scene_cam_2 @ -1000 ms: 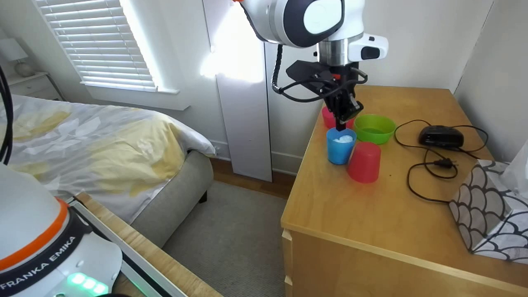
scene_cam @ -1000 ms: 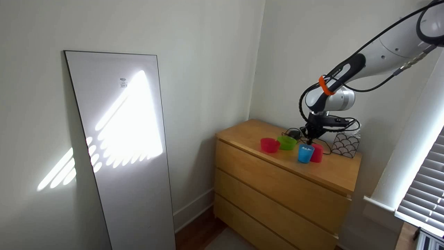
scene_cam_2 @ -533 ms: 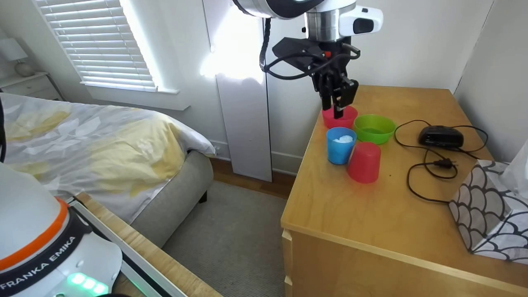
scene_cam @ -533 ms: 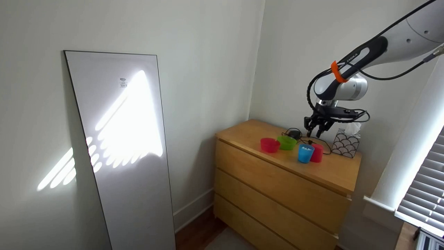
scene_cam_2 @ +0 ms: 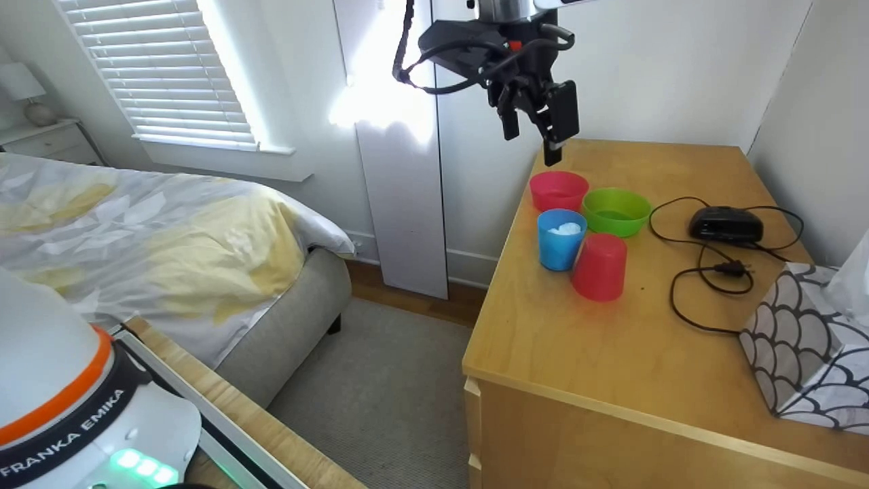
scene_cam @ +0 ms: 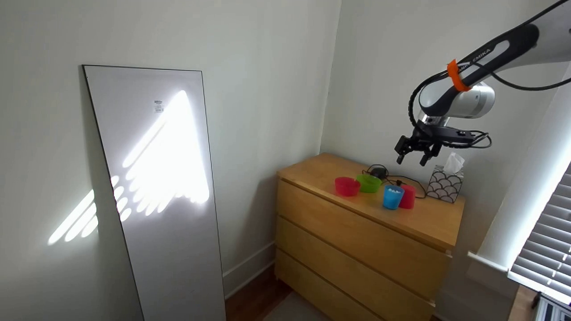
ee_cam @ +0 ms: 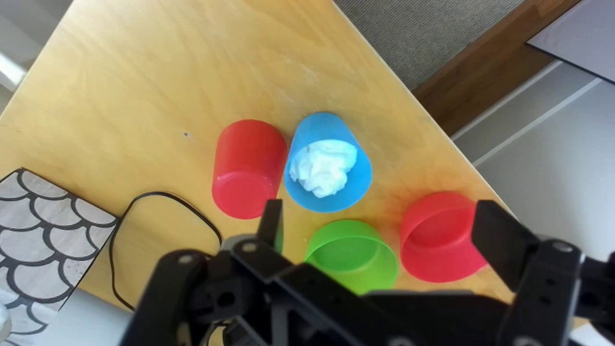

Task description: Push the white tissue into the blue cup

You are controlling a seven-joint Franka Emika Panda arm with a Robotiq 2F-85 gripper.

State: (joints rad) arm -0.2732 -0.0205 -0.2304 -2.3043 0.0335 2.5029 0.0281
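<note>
An off-centre push could tip the tapered bright blue plastic cup [scene_cam_2: 559,247], where the crumpled white paper tissue [ee_cam: 323,169] already sits, against the upturned red plastic cup [scene_cam_2: 600,269] just beside it. Well above the blue cup, the black two-fingered gripper [scene_cam: 411,161] stands wide (holding nothing, touching nothing).

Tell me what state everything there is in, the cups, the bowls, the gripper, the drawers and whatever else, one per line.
Blue cup, upright
White tissue, crumpled, inside the blue cup
Gripper, open, holding nothing
Red cup, upside down
Green bowl, upright
Red bowl, upright
Tissue box, sheet sticking out of the top
Plug, unplugged
Drawers, shut
Window blind, lowered
Base lights, lit
</note>
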